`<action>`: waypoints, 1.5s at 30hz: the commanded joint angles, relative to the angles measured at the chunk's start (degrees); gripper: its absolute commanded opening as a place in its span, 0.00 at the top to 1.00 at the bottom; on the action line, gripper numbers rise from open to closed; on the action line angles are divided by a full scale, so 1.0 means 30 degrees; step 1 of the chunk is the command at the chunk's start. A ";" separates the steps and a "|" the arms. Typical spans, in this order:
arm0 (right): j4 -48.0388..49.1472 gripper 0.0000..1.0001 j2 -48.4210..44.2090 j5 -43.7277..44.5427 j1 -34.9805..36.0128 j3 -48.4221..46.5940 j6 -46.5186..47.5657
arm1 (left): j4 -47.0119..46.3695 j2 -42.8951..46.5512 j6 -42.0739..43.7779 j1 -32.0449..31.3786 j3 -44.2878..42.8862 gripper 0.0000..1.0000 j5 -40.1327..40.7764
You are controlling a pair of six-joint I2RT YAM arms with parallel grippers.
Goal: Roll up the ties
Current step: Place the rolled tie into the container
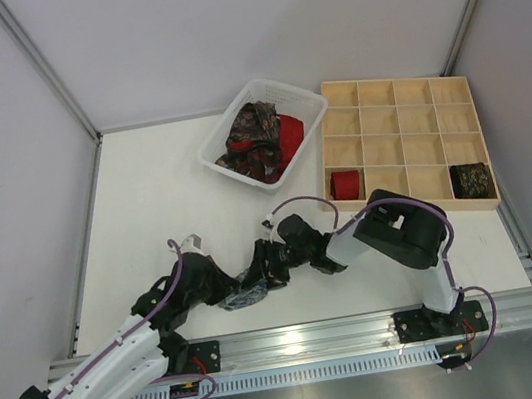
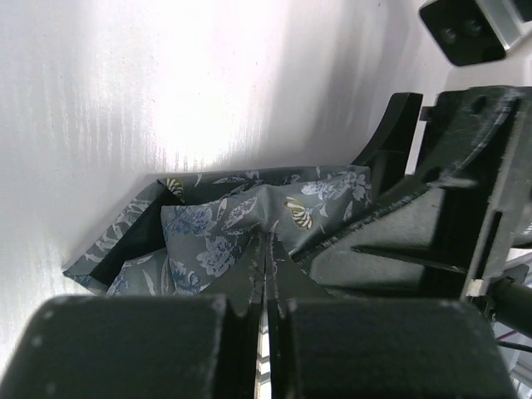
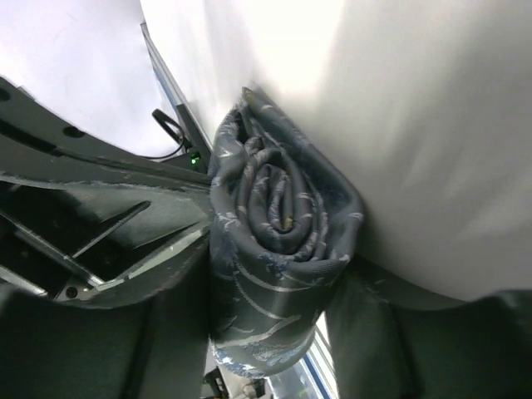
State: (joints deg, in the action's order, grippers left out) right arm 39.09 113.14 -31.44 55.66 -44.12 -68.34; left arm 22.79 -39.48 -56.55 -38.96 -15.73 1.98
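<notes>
Right wrist view, grey tie point(image 3: 283, 241): was wound into a tight spiral, with the outer wrap slack at one edge.
Location: the tie lay on the table point(image 1: 146, 208), near the front edge, between the two arms.
Right gripper point(image 1: 268, 263): jaws stood partway apart with the roll between them. Both fingers appeared to press the fabric.
Left gripper point(image 2: 266, 270): jaws were fully together, pinching a fold of the same tie.
Completed work: one red roll point(image 1: 346, 184) and one dark roll point(image 1: 471, 179) each sat in its own compartment of the wooden tray point(image 1: 415, 120), well apart from each other.
Outstanding work: loose ties point(image 1: 257, 142), dark patterned and red, lay heaped in the white basket point(image 1: 225, 120). Their number could not be told.
Assessment: the third roll was judged nearly formed but not yet placed. The task was judged roughly half done, with the basket contents still to be rolled.
</notes>
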 commanded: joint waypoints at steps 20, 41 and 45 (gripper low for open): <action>-2.6958 1.00 -0.6359 0.9947 -0.3659 -0.9051 1.5098 | 0.2720 0.1151 0.1477 0.0037 -0.3575 0.83 0.0807; -3.1224 1.00 -0.6720 1.4108 -1.4891 -1.1482 2.0144 | 0.0286 -0.2277 0.3500 0.0038 -0.4456 0.84 -0.1742; -2.9877 1.00 -0.6281 1.4873 -1.4891 -1.1748 1.9674 | -0.0181 -0.2424 0.3471 0.0066 -0.4192 0.84 -0.2006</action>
State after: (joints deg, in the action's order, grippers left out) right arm -53.65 93.41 8.29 11.14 -76.25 -8.95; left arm 24.91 -46.48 -47.48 -38.96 -27.11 -2.42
